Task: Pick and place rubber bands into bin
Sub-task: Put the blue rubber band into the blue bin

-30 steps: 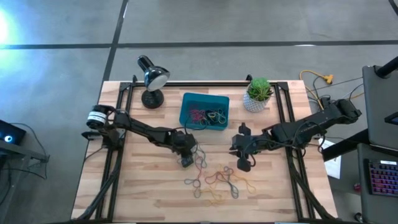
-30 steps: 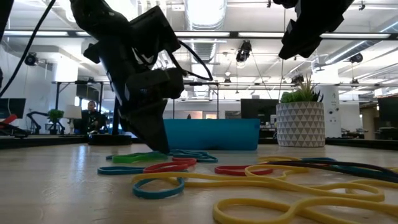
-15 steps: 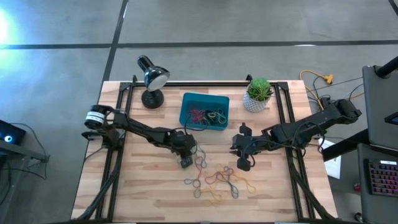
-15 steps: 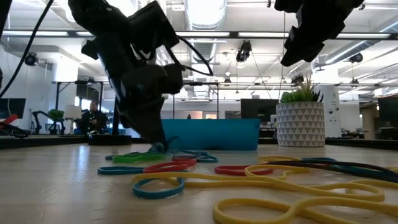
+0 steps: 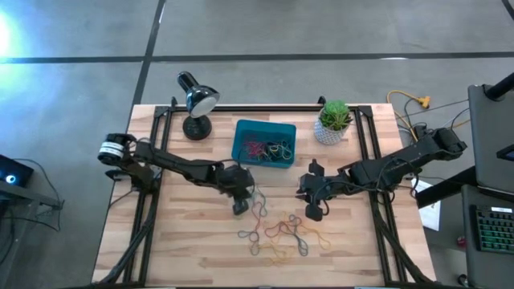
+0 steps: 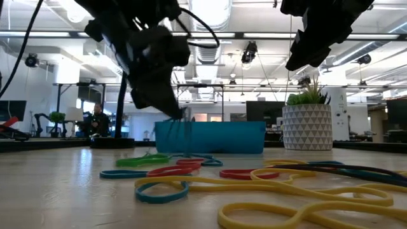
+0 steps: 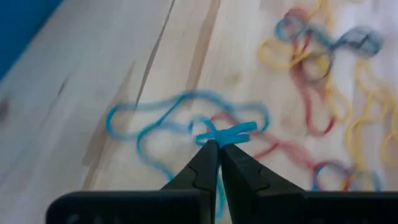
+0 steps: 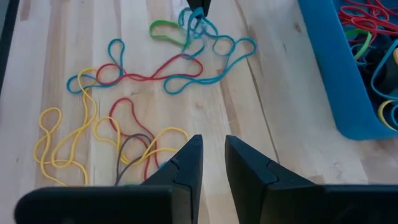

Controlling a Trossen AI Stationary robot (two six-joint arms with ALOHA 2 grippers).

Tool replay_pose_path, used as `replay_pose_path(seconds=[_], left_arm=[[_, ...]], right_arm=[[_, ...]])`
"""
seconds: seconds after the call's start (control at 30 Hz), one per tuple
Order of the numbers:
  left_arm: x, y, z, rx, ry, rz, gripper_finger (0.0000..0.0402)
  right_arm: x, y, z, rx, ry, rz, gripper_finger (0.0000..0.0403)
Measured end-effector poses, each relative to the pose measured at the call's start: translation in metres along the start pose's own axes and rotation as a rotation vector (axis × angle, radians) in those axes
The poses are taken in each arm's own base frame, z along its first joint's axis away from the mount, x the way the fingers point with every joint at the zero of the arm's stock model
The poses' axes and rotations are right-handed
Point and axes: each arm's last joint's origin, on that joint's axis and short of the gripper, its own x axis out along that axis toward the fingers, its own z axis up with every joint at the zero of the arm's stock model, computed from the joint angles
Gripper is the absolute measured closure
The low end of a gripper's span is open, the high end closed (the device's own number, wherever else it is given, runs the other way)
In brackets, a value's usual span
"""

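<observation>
No readable writing or labels anywhere we can see.

Left gripper (image 5: 242, 208) sits just in front of the bin (image 5: 241, 136), on the near-left side of it. Fingers pinched together on a blue band (image 7: 225, 134); the left wrist view shows the band bunched at the fingertips with its loops trailing down onto the tabletop (image 5: 185, 241). Low view shows what the high view can't: the fingertips are lifted off the wood, strands hanging from them in front of the bin wall.

Right gripper (image 5: 312, 211) hovers in front of the bin on its right side, clear of the pile. Fingers narrow, a small gap between them, nothing in it as seen from the right wrist view.

Loose bands (image 5: 281, 233) lie in a tangle in front of the bin, between the two grippers and nearer the tabletop's front edge: red, yellow, blue, green, one dark. Right wrist view separates colours far better than the high view does. More bands (image 5: 269, 149) already in the bin.

Lamp (image 5: 195, 100) stands left of the bin, plant pot (image 5: 332, 124) right of it, both near the back edge. Bare wood left and right of the pile and toward the front edge.
</observation>
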Motion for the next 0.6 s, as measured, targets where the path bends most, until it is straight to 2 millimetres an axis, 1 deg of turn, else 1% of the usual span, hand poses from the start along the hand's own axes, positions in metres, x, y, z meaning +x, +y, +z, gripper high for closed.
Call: replay_pose_path(seconds=[0.13, 0.23, 0.43, 0.6], left_arm=[[0.002, 0.004, -0.009, 0.025, 0.085, 0.034, 0.0384], [0.005, 0.007, -0.015, 0.039, 0.137, 0.057, 0.0358], [0.009, 0.011, -0.020, 0.038, 0.185, 0.084, 0.0309], [0.015, 0.015, -0.026, 0.042, 0.244, 0.106, 0.0293]], right_arm=[[0.000, 0.000, 0.000, -0.003, -0.002, 0.001, 0.0344], [0.000, 0.000, 0.000, -0.005, -0.002, 0.001, 0.0346], [0.000, 0.000, 0.000, -0.004, -0.003, 0.001, 0.0346], [0.000, 0.001, 0.001, -0.002, -0.015, 0.007, 0.0346]])
